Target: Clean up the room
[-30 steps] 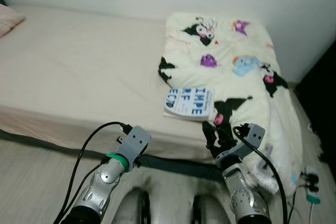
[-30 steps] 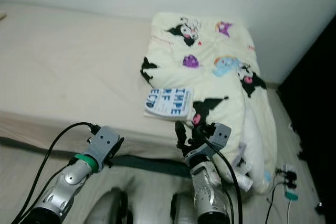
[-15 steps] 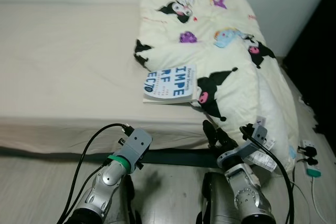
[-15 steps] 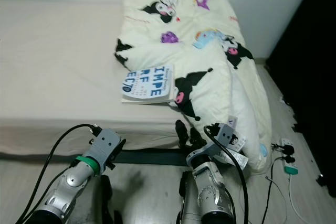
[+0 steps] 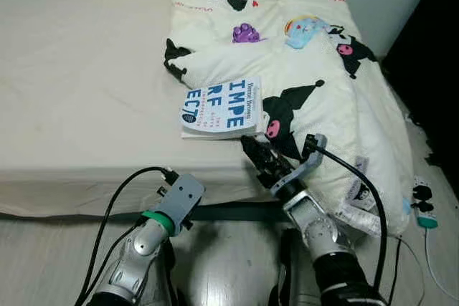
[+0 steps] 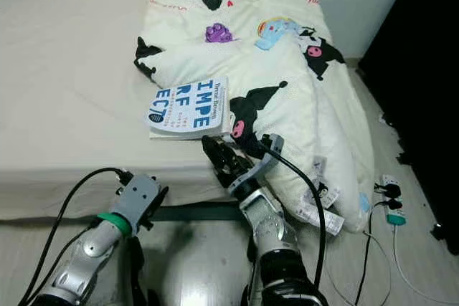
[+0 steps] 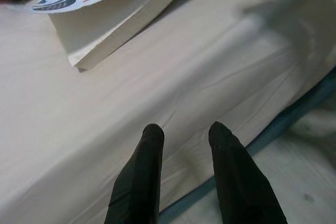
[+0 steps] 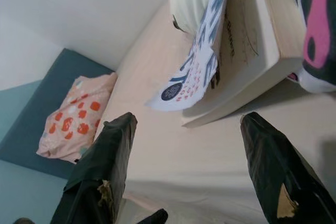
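Cream sheets covered the bed (image 5: 86, 91), and a pale quilt (image 5: 315, 62) printed with cartoon figures lay bunched along its right side, spilling over the edge toward the floor. At the near edge of the mattress a white book (image 5: 219, 107) with big blue letters rested flat, its right side tucked against the quilt. The right gripper (image 5: 259, 159) reached over the mattress edge just short of the book's near corner, its fingers (image 8: 100, 169) spread wide apart and grasping nothing. The left gripper (image 7: 184, 132) hung lower, before the bed's front edge, fingers slightly parted and empty. An orange-spotted pillow (image 8: 73, 116) lay at the far end of the bed.
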`<state>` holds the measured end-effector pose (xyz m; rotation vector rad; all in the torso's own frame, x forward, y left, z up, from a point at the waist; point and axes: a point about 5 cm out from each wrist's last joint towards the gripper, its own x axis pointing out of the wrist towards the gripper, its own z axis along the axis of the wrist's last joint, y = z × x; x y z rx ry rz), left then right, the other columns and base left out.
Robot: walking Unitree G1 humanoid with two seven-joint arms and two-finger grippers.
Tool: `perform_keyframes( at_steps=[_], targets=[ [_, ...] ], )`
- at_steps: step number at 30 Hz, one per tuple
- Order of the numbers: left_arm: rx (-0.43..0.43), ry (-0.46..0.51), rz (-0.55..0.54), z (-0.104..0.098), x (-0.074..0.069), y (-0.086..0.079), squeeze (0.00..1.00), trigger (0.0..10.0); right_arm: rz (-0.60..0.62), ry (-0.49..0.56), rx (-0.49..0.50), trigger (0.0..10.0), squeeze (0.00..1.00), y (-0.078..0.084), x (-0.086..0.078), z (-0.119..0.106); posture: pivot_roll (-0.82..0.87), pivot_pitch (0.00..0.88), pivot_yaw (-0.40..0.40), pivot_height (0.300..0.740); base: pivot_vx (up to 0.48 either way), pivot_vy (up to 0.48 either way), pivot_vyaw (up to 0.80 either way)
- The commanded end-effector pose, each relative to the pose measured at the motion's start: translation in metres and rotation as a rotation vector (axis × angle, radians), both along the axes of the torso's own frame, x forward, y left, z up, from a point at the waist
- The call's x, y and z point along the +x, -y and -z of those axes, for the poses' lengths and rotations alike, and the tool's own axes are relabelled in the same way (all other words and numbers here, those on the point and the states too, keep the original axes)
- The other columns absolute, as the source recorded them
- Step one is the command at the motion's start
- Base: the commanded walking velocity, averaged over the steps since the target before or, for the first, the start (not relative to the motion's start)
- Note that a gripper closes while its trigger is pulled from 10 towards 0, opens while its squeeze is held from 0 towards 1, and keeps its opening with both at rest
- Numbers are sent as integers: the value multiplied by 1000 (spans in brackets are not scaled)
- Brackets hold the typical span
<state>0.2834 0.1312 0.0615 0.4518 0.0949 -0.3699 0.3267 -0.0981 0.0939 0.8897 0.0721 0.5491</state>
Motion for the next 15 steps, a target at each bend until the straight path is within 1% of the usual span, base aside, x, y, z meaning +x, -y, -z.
perform_keyframes(
  at_steps=[1, 2, 3, 5, 7, 8, 9, 12, 14, 15],
  targets=[
    [3, -33, -8, 7, -5, -3, 0, 10000, 4, -34, 14, 10000, 0, 0, -2, 7, 92, 141, 45, 520, 0, 0, 0],
    [2, -29, -9, 4, -6, -4, 0, 10000, 31, -69, 20, 10000, 0, 3, 1, 11, 107, 153, 46, 520, 0, 0, 0],
    [2, -29, -9, 4, -6, -4, 0, 10000, 31, -69, 20, 10000, 0, 3, 1, 11, 107, 153, 46, 520, 0, 0, 0],
    [0, -19, -12, -1, -9, -6, 0, 10000, 83, -133, 20, 10000, 0, 10, 7, 17, 139, 182, 48, 520, 0, 0, 0],
    [0, -19, -12, -1, -9, -6, 0, 10000, 83, -133, 20, 10000, 0, 10, 7, 17, 139, 182, 48, 520, 0, 0, 0],
    [0, -11, -20, -7, -13, -10, 0, 10000, 103, -145, 3, 10000, 0, 15, 12, 18, 165, 208, 45, 520, 0, 0, 0],
    [0, -11, -20, -7, -13, -10, 0, 10000, 103, -145, 3, 10000, 0, 15, 12, 18, 165, 208, 45, 520, 0, 0, 0],
    [1, -8, -38, -11, -21, -14, 0, 10000, 146, -139, -57, 10000, 0, 23, 21, 13, 185, 232, 41, 520, 0, 0, 0],
    [1, -9, -41, -11, -22, -15, 0, 10000, 152, -139, -64, 10000, 0, 24, 22, 12, 185, 232, 41, 520, 0, 0, 0],
    [1, -12, -44, -11, -25, -16, 0, 10000, 157, -130, -74, 10000, 0, 26, 25, 9, 195, 247, 39, 520, 0, 0, 0]
  ],
)
